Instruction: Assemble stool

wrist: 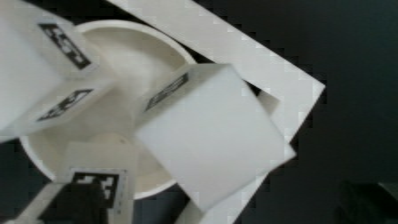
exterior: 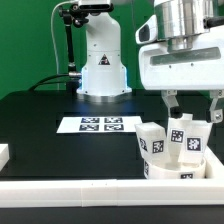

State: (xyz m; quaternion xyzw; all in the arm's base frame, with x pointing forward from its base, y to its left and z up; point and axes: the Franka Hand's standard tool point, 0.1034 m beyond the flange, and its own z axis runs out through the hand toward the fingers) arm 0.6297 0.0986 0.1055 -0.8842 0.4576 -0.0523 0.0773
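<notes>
Nearest you, along the front edge of the black worktop (exterior: pixel 40 110), runs a white border rail (exterior: pixel 80 190); just behind it, at the exterior view's right, the stool seat (exterior: pixel 178 168) lies with its tagged legs (exterior: pixel 188 140) standing up from it. The claw (exterior: pixel 191 105) hangs released directly above those legs, grasping nothing. Judge this the leg-fitting step: next, lower and clench on one leg; beyond lies the marker board (exterior: pixel 99 124).

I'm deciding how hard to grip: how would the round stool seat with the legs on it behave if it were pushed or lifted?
The seat looks like thick rigid plastic, so probably stiff, not floppy. Its smooth white rim may be slippery for the fingers. The legs stand tilted at different angles, but they seem fixed in the seat and apt to move with it if it is nudged.
</notes>
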